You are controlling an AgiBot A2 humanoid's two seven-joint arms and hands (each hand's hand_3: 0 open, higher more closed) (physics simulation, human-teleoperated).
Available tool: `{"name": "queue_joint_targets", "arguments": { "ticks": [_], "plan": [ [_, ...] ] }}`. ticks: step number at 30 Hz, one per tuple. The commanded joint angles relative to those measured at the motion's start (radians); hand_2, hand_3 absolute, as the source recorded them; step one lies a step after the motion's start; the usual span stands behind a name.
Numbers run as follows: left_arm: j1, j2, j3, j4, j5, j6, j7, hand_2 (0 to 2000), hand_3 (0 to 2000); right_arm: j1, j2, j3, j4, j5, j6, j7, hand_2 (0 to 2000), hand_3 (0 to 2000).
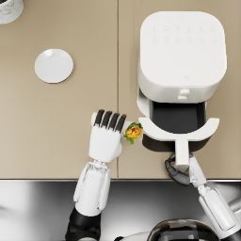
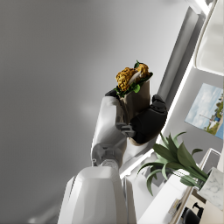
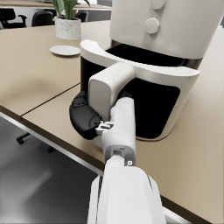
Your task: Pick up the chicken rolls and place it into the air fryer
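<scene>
Tan table (image 1: 56,132) underfoot of everything, seam running down the middle, steel strip along the near edge. Largest on it: white fryer (image 1: 181,52), drawer (image 1: 178,123) pulled out toward the robot, dark cavity showing, seemingly empty. Right hand (image 3: 87,116) wrapped around the drawer handle (image 3: 107,89), fingers closed on it, holding the drawer open. Left hand (image 1: 107,134) just left of the drawer, closed around the roll (image 1: 133,132), carrying it clear of the table, judging by the left wrist view. Small white plate (image 1: 53,65) well apart at upper left; potted plant (image 3: 66,17) far back on the table.

Deciding relation: roll lying to the fryer side of the left hand, long axis pointing from the palm toward the drawer, filled end leading and almost at the drawer's front rim, not yet over the cavity. Left hand by far the nearer; probably a short carry right and slightly forward, then lowering and release.

Roll itself: brown wrap held at the lower half, golden fried chicken and green leaf bursting from the open end, a touch of red.
</scene>
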Motion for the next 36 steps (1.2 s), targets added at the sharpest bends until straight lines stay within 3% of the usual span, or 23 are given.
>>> {"name": "queue_joint_targets", "arguments": {
  "ticks": [1, 4, 7, 11, 12, 13, 14, 15, 18, 22, 23, 24, 26, 28, 30, 33, 36],
  "plan": [
    [0.109, 0.094, 0.05, -0.001, 0.0, 0.0, 0.0, 2000, 2000, 0.008, -0.013, 0.265, 0.109, 0.0, 0.006, 0.0, 2000, 2000],
    [0.157, 0.15, 0.083, 0.028, 0.0, 0.001, 0.0, 2000, 2000, -0.004, 0.005, 0.314, 0.152, 0.001, 0.074, -0.001, 2000, 2000],
    [0.194, 0.169, 0.141, 0.08, 0.0, 0.002, 0.0, 2000, 2000, -0.012, 0.017, 0.375, 0.206, 0.001, 0.15, -0.001, 2000, 2000],
    [0.219, 0.196, 0.204, 0.136, 0.0, 0.001, 0.0, 2000, 2000, -0.072, 0.007, 0.38, 0.258, 0.001, 0.245, -0.004, 2000, 2000],
    [0.225, 0.202, 0.214, 0.152, 0.0, 0.001, 0.0, 2000, 2000, -0.368, -0.315, 0.059, 0.269, 0.001, 0.26, -0.005, 2000, 2000],
    [0.541, -0.202, 0.694, 0.173, 0.0, 0.001, 0.0, 2000, 2000, -0.129, -0.025, 0.336, 0.265, 0.001, 0.261, -0.005, 2000, 2000],
    [0.295, 0.12, 0.32, 0.189, -0.002, 0.0, -0.001, 2000, 2000, -0.151, -0.041, 0.322, 0.269, 0.001, 0.269, -0.006, 2000, 2000],
    [0.315, 0.114, 0.348, 0.207, 0.0, -0.006, -0.002, 2000, 2000, -0.155, -0.045, 0.317, 0.272, 0.001, 0.287, -0.006, 2000, 2000],
    [0.346, 0.154, 0.385, 0.259, 0.0, -0.019, -0.001, 2000, 2000, -0.156, -0.058, 0.327, 0.273, 0.0, 0.358, -0.005, 2000, 2000],
    [0.357, 0.179, 0.404, 0.275, 0.0, -0.023, -0.001, 2000, 2000, -0.161, -0.067, 0.321, 0.274, -0.001, 0.521, 0.0, 2000, 2000],
    [0.349, 0.176, 0.411, 0.271, 0.0, -0.024, -0.001, 639, 1673, -0.162, -0.068, 0.314, 0.273, -0.001, 0.553, 0.006, 2000, 2000],
    [0.335, 0.167, 0.407, 0.259, 0.0, -0.006, 0.0, 0, 1347, -0.165, -0.069, 0.307, 0.269, -0.002, 0.574, 0.012, 2000, 2000],
    [0.307, 0.151, 0.383, 0.25, 0.0, 0.015, 0.0, 0, 693, -0.167, -0.073, 0.29, 0.265, -0.001, 0.547, 0.01, 2000, 2000],
    [0.254, 0.117, 0.336, 0.192, 0.0, 0.026, 0.001, 0, 40, -0.169, -0.075, 0.263, 0.265, -0.001, 0.609, 0.011, 2000, 2000],
    [0.197, 0.072, 0.266, 0.13, 0.001, 0.035, 0.001, 0, 0, -0.172, -0.076, 0.238, 0.274, -0.001, 0.571, 0.004, 2000, 2000],
    [0.088, 0.004, 0.129, 0.015, 0.001, 0.049, 0.002, 0, 0, -0.169, -0.095, 0.212, 0.271, -0.001, 0.575, 0.01, 2000, 2000],
    [-0.007, -0.014, -0.066, -0.06, 0.001, 0.054, 0.002, 0, 0, -0.165, -0.115, 0.198, 0.257, -0.001, 0.564, 0.008, 2000, 2000]
  ]
}}
